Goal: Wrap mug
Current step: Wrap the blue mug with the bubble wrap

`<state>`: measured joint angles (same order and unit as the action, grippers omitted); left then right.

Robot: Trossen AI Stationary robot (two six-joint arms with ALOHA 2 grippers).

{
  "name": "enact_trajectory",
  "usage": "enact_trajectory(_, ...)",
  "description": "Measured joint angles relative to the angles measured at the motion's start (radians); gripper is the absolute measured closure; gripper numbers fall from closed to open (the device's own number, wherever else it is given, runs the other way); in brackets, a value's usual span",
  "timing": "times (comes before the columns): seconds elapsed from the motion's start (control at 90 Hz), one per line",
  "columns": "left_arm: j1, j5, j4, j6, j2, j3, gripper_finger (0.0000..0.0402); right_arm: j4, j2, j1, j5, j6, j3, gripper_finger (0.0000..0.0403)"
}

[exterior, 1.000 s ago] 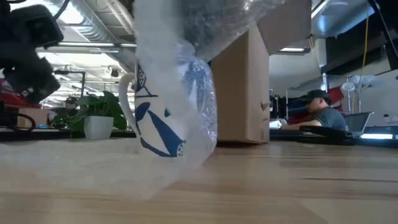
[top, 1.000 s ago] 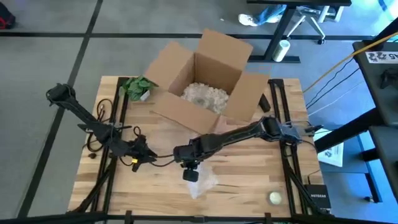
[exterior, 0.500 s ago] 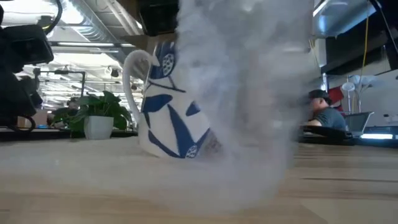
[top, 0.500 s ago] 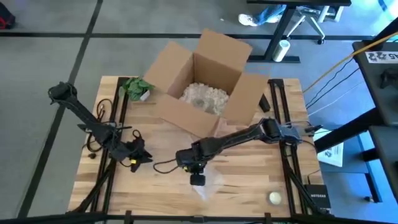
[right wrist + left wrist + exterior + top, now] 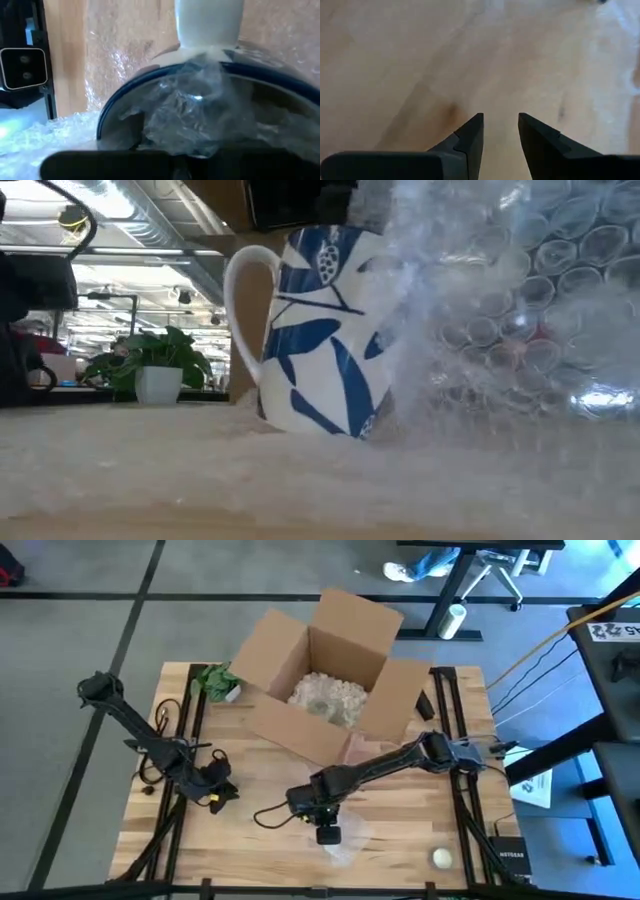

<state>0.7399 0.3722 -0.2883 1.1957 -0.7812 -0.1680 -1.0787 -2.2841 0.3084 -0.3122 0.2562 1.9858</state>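
Observation:
A white mug [image 5: 325,330] with blue leaf patterns stands on a sheet of bubble wrap [image 5: 352,840] near the table's front middle. Its handle [image 5: 245,300] shows at the left in the low view. More bubble wrap [image 5: 500,320] rises beside it, and some is crumpled inside the mug's mouth [image 5: 190,110]. My right gripper [image 5: 326,828] is above the mug, shut on it. My left gripper [image 5: 218,792] hovers open over bare wood at the left, with nothing between its fingers [image 5: 470,135]. My right gripper comes at the mug from above, pointing down, at the rim [image 5: 120,107] on the side away from the handle [image 5: 207,25]. Crumpled bubble wrap and the gripper's own body hide the fingertips. The mug's base [image 5: 310,420] rests on the wrap, nearly upright.
An open cardboard box [image 5: 330,680] with pale filling stands at the back middle, and a small potted plant [image 5: 220,682] stands at the back left. A small pale ball [image 5: 442,858] lies at the front right. A cable [image 5: 268,814] lies between the grippers.
My right gripper has moved toward the table's near edge and down, carrying the mug. The mug hung tilted and clear with wrap trailing below it. Now its base rests on the spread wrap, nearly upright.

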Motion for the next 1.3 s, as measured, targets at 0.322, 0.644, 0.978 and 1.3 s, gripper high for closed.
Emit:
enact_trajectory(0.322,-0.003,0.016,-0.023,-0.122,-0.024,0.000,0.0296,0.062,0.005,0.001,0.006,-0.008,0.049,0.0403)
enact_trajectory(0.644,-0.002,0.055,0.079,-0.295,-0.193,-0.004,0.0296,0.106,0.006,0.001,0.005,-0.011,0.049,0.0403)
enact_trajectory(0.978,-0.003,0.116,0.320,-0.333,-0.392,-0.003,0.0296,0.129,0.007,0.000,0.006,0.022,0.050,0.0402)
enact_trajectory(1.3,-0.004,0.113,0.402,-0.335,-0.419,0.000,0.0296,0.124,0.008,0.000,0.032,0.036,0.048,0.0390)
